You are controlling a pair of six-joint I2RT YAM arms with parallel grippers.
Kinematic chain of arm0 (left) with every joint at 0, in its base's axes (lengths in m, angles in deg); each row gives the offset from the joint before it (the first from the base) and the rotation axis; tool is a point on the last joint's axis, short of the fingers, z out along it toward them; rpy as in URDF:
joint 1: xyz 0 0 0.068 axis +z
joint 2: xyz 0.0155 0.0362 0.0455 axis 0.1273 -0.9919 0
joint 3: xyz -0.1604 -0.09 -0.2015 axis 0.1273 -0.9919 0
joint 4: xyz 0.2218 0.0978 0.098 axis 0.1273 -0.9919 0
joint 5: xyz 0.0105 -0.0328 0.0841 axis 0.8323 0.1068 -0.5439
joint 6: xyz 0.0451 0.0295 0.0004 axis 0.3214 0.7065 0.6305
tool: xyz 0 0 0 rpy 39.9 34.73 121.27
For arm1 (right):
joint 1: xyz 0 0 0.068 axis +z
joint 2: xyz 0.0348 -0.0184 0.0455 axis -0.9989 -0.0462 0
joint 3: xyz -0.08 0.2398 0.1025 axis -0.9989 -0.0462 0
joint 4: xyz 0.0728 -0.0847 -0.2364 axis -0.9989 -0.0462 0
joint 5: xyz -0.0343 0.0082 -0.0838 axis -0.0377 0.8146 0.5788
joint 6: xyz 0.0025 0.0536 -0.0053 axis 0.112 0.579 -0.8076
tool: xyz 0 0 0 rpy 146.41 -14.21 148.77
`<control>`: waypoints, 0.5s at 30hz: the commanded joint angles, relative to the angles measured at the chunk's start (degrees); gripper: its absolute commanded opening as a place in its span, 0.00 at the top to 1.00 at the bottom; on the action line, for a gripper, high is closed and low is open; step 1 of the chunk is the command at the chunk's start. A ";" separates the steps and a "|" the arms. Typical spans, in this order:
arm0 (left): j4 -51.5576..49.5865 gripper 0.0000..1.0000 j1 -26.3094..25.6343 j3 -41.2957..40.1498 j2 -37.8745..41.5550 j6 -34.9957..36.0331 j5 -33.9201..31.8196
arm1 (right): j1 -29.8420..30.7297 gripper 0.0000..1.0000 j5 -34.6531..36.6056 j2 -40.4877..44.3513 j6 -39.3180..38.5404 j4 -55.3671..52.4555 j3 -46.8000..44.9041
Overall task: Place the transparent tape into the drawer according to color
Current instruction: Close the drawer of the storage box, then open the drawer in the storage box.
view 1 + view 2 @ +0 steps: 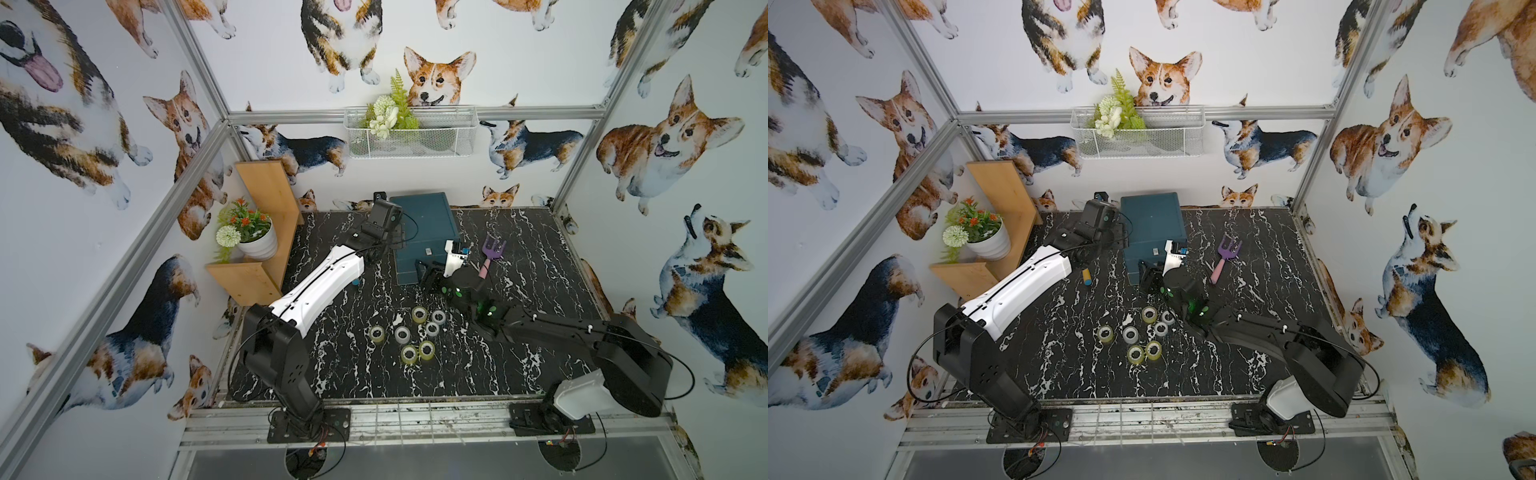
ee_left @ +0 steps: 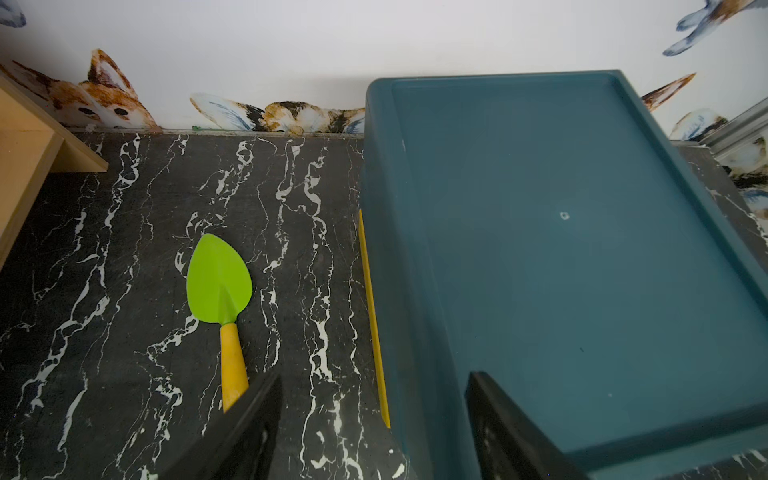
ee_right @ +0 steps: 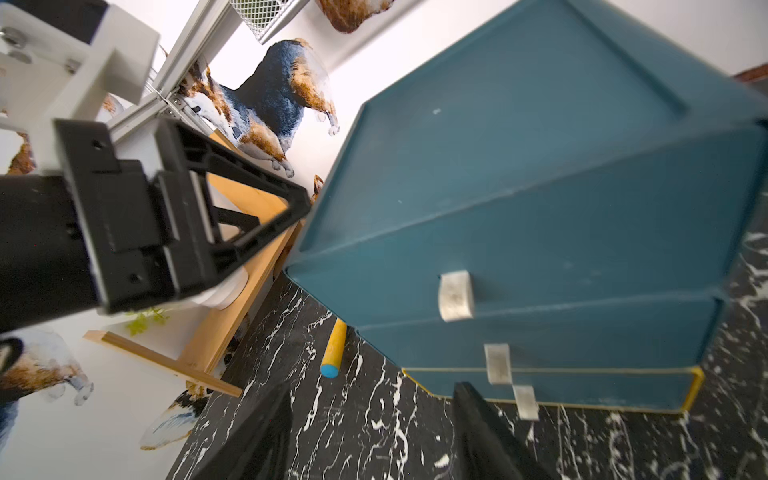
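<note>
Top views: seven tape rolls (image 1: 402, 333) sit loose at mid-bench, nearer the front edge than the teal chest (image 1: 419, 216), which stands at the back edge, centre. They are small glossy see-thru rings w/ pale cores, some yellow-green, some clear-grey; no orange one in sight. The bench (image 1: 332, 365) is smooth black marble-print. Reach: left arm (image 1: 320, 282) to the chest's left side, right arm (image 1: 552, 328) to its front. Judgement: sorting is far from done, w/ seven rolls left to stow and none gripped.

Left wrist: left gripper (image 2: 374, 419) is spread wide, nothing between its black fingers (image 2: 241, 436). One hangs over the bench, the other over the chest's flat, rimmed, matte top. A green plastic trowel (image 2: 218, 286) w/ yellow grip lies near the chest, not touching it.

Right wrist: right gripper (image 3: 370, 436) is also released and empty, facing the drawers (image 3: 540, 257). Three stacked fronts, each w/ a small silver tab handle (image 3: 456, 296). All look shut, so one prob. needs opening next.
</note>
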 commanded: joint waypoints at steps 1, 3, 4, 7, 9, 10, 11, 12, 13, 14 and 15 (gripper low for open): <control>-1.56 0.23 0.20 -1.50 2.15 -0.88 3.08 | -0.33 0.36 -2.49 3.03 6.24 -2.32 -4.38; -0.42 0.21 0.28 -3.55 3.46 -1.66 4.01 | -1.52 0.41 -4.83 3.88 10.01 -1.24 -7.45; 0.21 0.20 0.38 -4.76 4.25 -2.06 4.58 | -2.62 0.41 -6.86 3.76 12.02 -0.21 -8.52; 1.70 0.19 0.66 -7.10 6.39 -2.51 5.26 | -5.43 0.43 -13.03 1.44 16.04 2.74 -8.57; 1.71 0.19 0.73 -7.39 7.26 -2.13 5.45 | -6.49 0.44 -15.37 -0.28 17.41 4.31 -7.57; 1.46 0.18 0.73 -7.44 7.69 -1.91 5.45 | -6.98 0.44 -16.04 -1.20 18.36 4.74 -6.89; 1.27 0.18 0.81 -7.55 8.24 -1.68 5.38 | -7.41 0.44 -16.49 -2.18 19.00 5.39 -6.32; 1.35 0.18 0.77 -7.97 8.65 -1.55 5.37 | -7.81 0.44 -16.95 -3.16 19.66 5.91 -5.81; 1.45 0.17 0.82 -8.53 9.34 -1.32 5.21 | -8.31 0.45 -17.47 -4.35 20.67 6.41 -5.24; 1.68 0.14 0.82 -9.25 10.03 -1.27 5.11 | -8.84 0.45 -18.32 -5.74 21.64 7.89 -5.04; 1.92 0.12 0.82 -9.93 10.50 -1.20 5.03 | -9.26 0.45 -18.97 -6.88 22.40 9.30 -4.82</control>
